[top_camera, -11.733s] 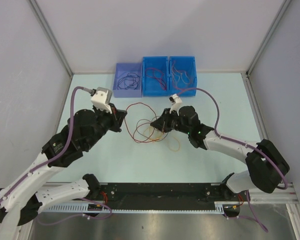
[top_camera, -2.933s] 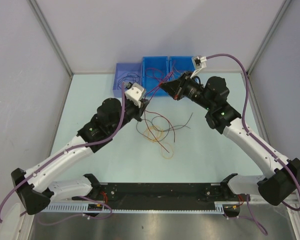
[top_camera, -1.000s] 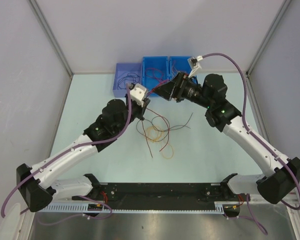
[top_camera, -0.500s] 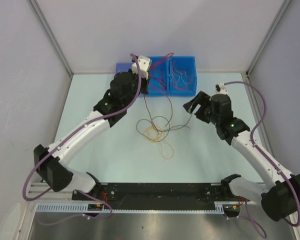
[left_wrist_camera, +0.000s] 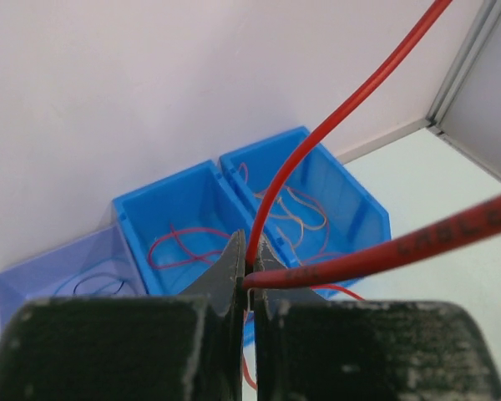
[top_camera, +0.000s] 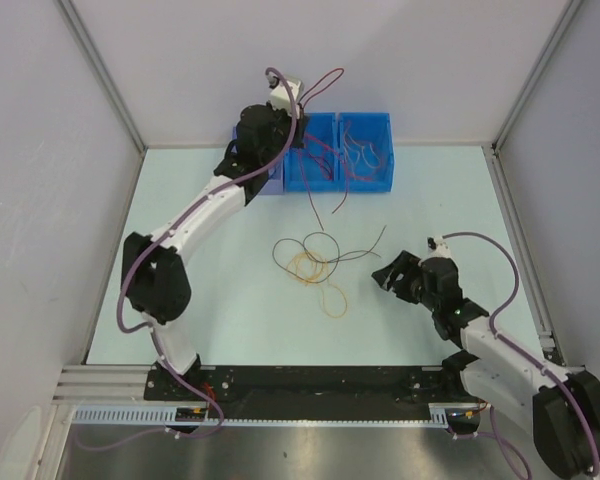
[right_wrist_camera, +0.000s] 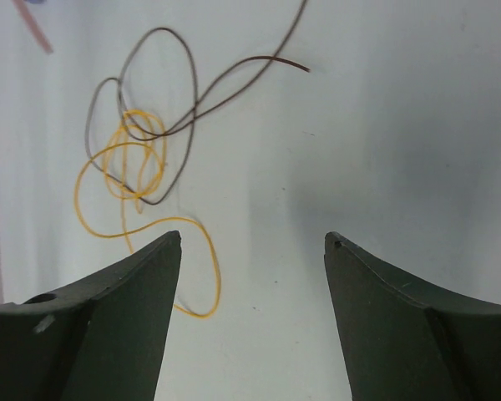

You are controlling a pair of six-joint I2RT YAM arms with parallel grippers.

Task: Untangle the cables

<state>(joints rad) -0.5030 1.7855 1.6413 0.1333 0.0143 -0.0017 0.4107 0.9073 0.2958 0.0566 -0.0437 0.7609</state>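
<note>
Red cable [left_wrist_camera: 451,230] is up in the air at 12 o'clock of the table, pinched between the pressed-together jaws of the left gripper [left_wrist_camera: 250,259], above the row of bins; its loose tail hangs toward 6 o'clock and ends over bare table just short of the pile

Middle blue bin [left_wrist_camera: 134,221] under the grip already holds red strands, right blue bin [left_wrist_camera: 363,213] holds yellowish ones, lavender bin [left_wrist_camera: 33,288] at 9 o'clock of them holds dark ones

On the table [top_camera: 210,280] centre: orange-yellow cable [top_camera: 302,266] and dark cable [right_wrist_camera: 194,83] lie looped through each other, not yet separated

Right gripper [right_wrist_camera: 252,238] sits low at 3 o'clock of that pile, jaws spread wide, holding nothing, well apart from both strands

Step in hand, as I judge it: red strand is freed from the tangle and is being dropped in the red bin

Next move likely needs the left jaws lowered over the middle bin so the long tail coils inside and doesn't drape over the rim, then release; after that the right gripper has to move toward 9 o'clock and take one strand of the last pair, probably the dark free end nearest it
</note>
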